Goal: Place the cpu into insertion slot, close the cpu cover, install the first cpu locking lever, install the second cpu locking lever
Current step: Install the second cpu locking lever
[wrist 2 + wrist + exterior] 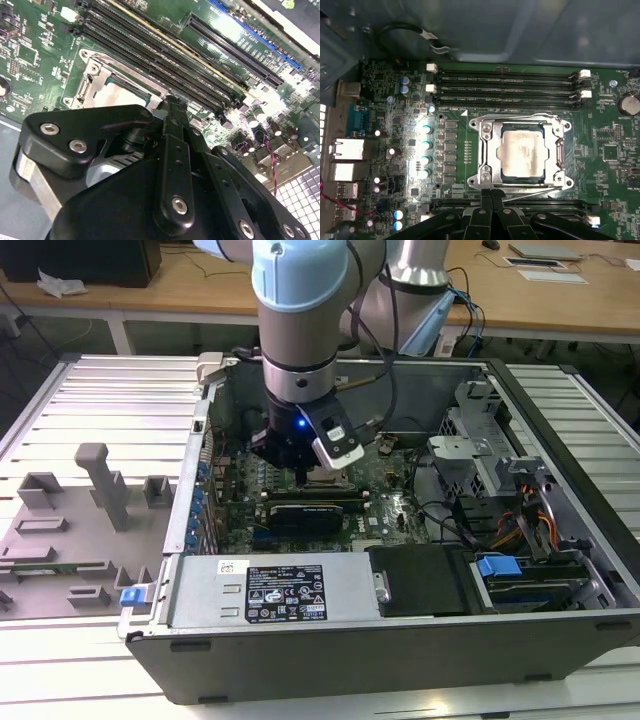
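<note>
cpu [522, 151]: pale silvery-beige square top, kinda smudgy and mottled; seated flat in the socket, framed by the window of the cover in the first wrist view; corner of it visible in the second wrist view [119, 93] just past the gripper body

insertion slot [490, 151]: square socket on the green motherboard [610, 125]; dark edge peeking around the chip; sits between two banks of long black memory slots [505, 85]

cpu cover [555, 150]: thin shiny metal frame lying down flat over the chip's edges; big square window; screw heads at the corners; looks closed already

gripper [492, 192]: black fingers pressed together, nothing between them; tips right at the near edge of the socket frame, just beside the cover; in the exterior view [303, 472] hanging straight down inside the open pc case [400, 640], small blue light glowing on the wrist

labels / writing: white sticker [231, 567] and a black sticker [290, 592] on the grey power supply box [270, 590]; print too small to make out; tiny white markings on the board, not legible either

other bits: row of shiny capacitors [426, 145] catching glare beside the socket; round coin battery [629, 104] off by the board's edge; blue clips [498, 566] by the drive bay; grey plastic fixture tray [70, 530] on the table at the exterior view's left
</note>
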